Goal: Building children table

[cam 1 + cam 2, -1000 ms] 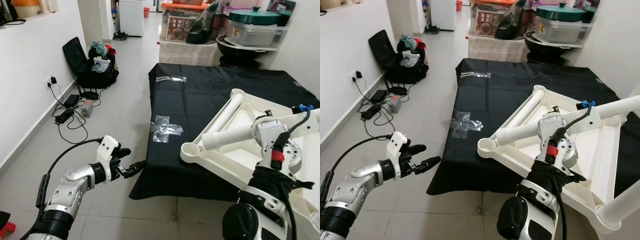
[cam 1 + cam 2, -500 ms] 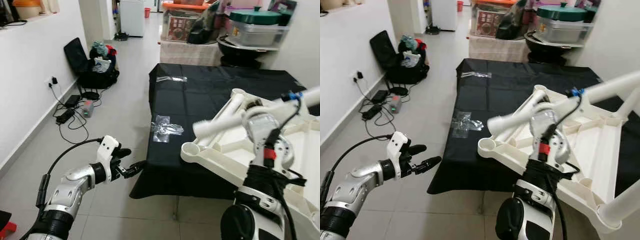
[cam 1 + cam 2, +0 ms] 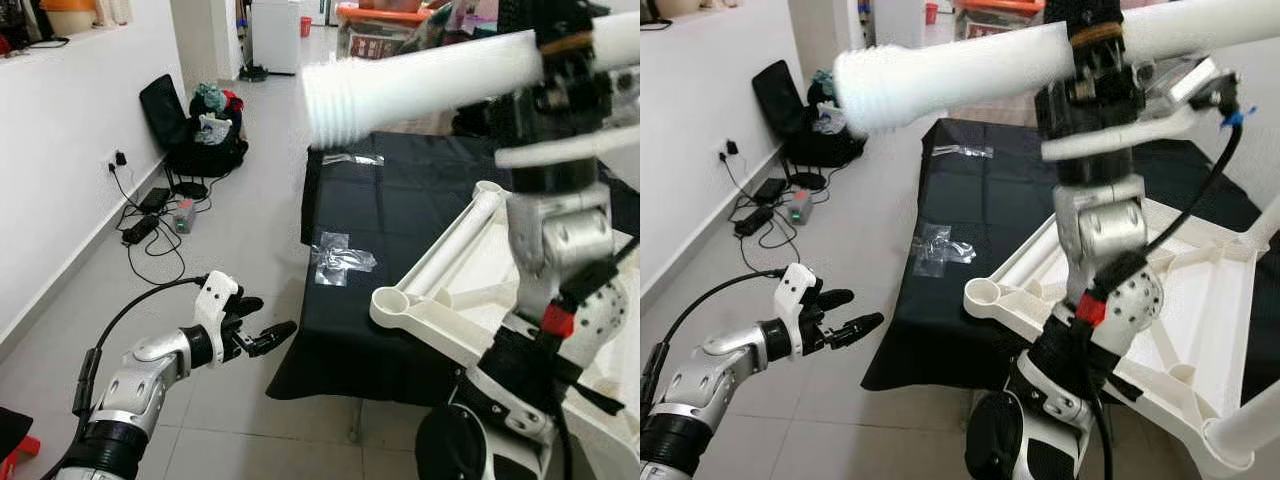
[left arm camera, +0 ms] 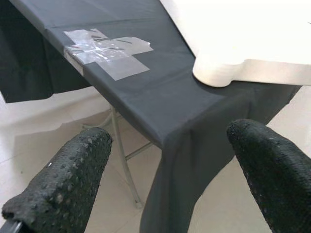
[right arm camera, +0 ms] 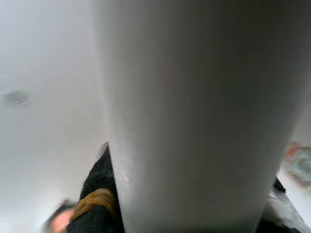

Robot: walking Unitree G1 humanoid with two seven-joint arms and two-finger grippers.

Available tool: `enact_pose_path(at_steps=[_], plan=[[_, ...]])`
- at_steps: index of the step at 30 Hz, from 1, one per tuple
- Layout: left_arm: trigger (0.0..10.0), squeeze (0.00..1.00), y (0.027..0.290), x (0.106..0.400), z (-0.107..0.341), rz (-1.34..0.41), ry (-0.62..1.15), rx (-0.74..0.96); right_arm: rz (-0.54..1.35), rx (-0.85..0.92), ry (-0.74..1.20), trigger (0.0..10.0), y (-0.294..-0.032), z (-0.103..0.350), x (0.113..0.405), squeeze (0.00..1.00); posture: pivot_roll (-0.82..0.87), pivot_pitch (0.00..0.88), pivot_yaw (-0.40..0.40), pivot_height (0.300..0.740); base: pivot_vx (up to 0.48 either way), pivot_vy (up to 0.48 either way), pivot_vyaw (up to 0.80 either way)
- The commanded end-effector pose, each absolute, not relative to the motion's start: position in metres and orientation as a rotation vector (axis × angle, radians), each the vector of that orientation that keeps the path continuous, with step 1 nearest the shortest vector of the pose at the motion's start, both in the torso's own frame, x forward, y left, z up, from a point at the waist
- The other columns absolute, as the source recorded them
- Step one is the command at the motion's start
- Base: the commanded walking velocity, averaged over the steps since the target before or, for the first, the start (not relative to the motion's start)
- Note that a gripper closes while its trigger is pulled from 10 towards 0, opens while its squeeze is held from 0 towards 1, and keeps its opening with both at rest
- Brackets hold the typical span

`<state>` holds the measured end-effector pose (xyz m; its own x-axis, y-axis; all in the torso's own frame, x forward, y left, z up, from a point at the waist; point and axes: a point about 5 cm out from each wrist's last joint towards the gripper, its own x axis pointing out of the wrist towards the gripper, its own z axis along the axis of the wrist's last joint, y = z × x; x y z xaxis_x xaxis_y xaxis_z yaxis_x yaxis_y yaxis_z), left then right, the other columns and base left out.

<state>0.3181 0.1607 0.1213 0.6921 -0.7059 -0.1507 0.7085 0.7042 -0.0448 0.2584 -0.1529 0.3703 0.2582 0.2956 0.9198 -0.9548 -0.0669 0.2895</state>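
White plastic makes up the table leg (image 3: 970, 55), a long round tube with a ribbed end. The right hand (image 3: 1095, 45) is closed around it and holds it up high, lying sideways, with the ribbed end pointing to the robot's left. In the right wrist view the table leg (image 5: 194, 111) is very close, with a black finger (image 5: 97, 189) pressed against it.

Below it lies the upside-down table top (image 3: 470, 300), also white. It rests on the bench (image 3: 400, 200), which has a black cloth over it. One leg (image 3: 455, 240) lies flat along the table top's edge. A round hole (image 3: 392, 298) sits at the near corner. Another leg (image 3: 1250, 425) shows at the near right corner.

Clear tape (image 3: 343, 258) is stuck on the black cloth near the bench's left edge. A second piece of tape (image 3: 350, 158) is farther back.

The left hand (image 3: 262, 335) hangs low over the floor, just beside the bench's corner, open and holding nothing. In the left wrist view its two black fingers (image 4: 63, 184) are wide apart.

Cables (image 3: 150, 215) and a black bag (image 3: 200, 140) lie on the floor by the wall.
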Motion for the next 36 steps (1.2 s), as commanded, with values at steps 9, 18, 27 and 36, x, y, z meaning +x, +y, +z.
enact_pose_path(at_steps=[9, 18, 27, 36], plan=[[10.0, 0.00, 0.160, 0.316, 0.117, -0.806, 0.179, 0.028, 1.455, 0.985, -0.766, 10.0, -0.141, 0.361, 0.238, 0.00, 0.09, 0.000, -0.070, 0.740, 0.000, 0.000, 0.00], [10.0, 0.00, 0.160, 0.315, 0.116, -0.810, 0.184, 0.025, 1.490, 0.964, -0.731, 10.0, -0.134, 0.353, 0.236, 0.00, 0.08, 0.000, -0.066, 0.740, 0.000, 0.000, 0.00], [10.0, 0.00, 0.161, 0.315, 0.117, -0.811, 0.184, 0.026, 1.510, 0.936, -0.750, 10.0, -0.136, 0.357, 0.233, 0.00, 0.08, 0.000, -0.064, 0.740, 0.000, 0.000, 0.00], [10.0, 0.00, 0.161, 0.314, 0.117, -0.816, 0.188, 0.027, 1.530, 0.910, -0.775, 10.0, -0.137, 0.357, 0.230, 0.00, 0.09, 0.000, -0.064, 0.740, 0.000, 0.000, 0.00]])
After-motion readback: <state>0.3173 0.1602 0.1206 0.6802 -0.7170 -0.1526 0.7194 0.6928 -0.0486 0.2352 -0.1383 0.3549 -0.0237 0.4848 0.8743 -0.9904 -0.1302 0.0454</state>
